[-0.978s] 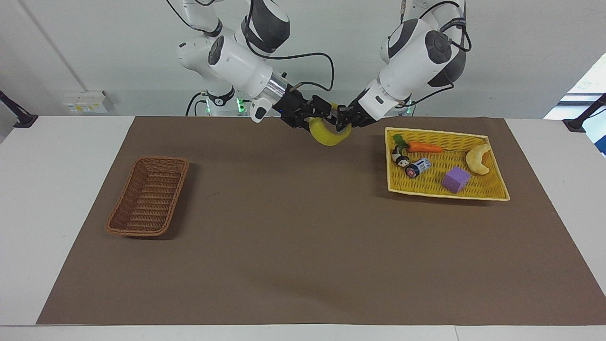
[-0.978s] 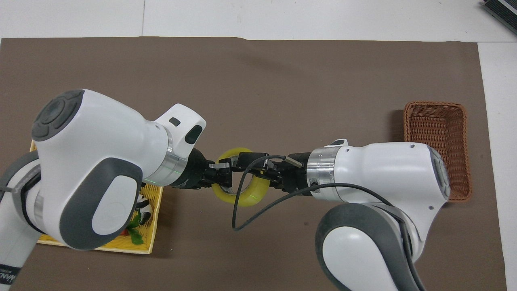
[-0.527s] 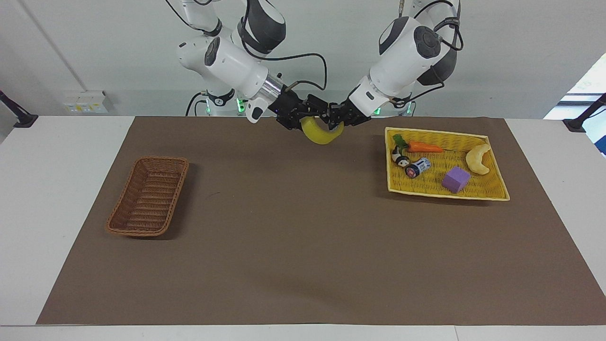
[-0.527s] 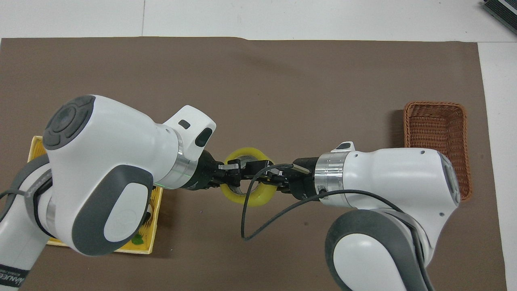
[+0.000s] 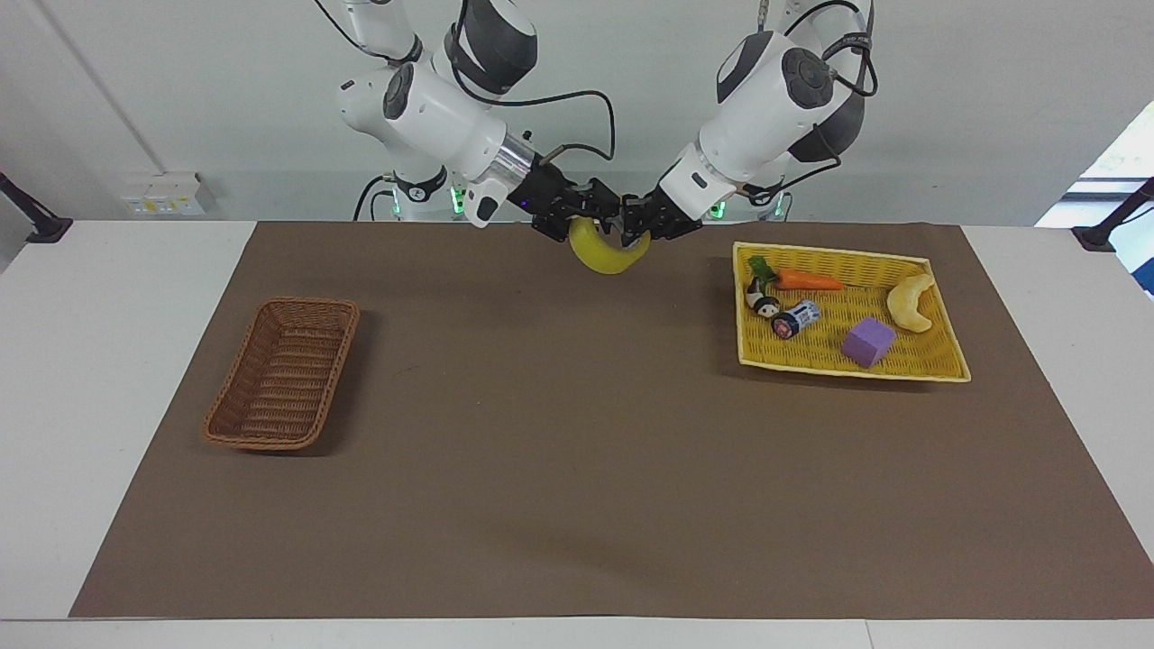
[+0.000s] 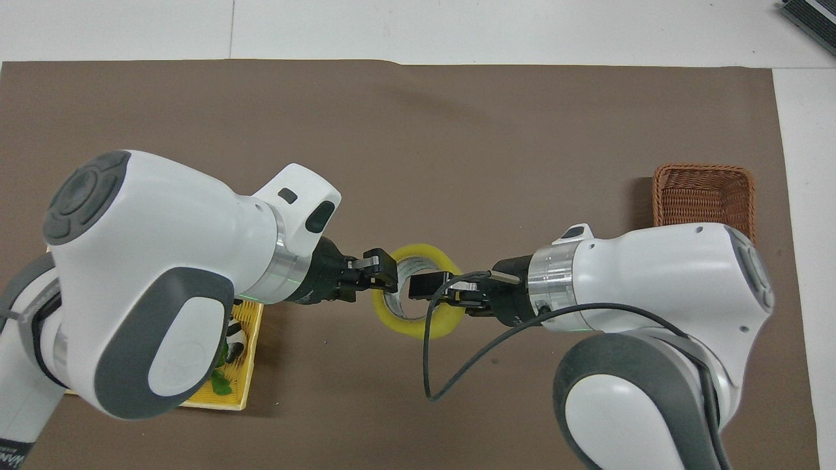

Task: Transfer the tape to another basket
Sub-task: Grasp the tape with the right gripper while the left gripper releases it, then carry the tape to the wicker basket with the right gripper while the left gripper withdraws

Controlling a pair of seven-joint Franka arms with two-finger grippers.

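Now mid-handover | translucent yellowish packing-tape roll between both fingers; right fingers pinching rim; left fingers grip uncertain | release left only once right holds firm

Overhead view: the yellow tray is largely covered by the left arm, contents mostly hidden (only a toy fragment shows). The right arm hides the basket's nearer portion. The right gripper grips the tape's rim; the left gripper's grip on the tape cannot be determined.

Both views are evenly and brightly lit. Soft shadows are cast on the tabletop. Daylight glare is seen at the facing view's right edge.
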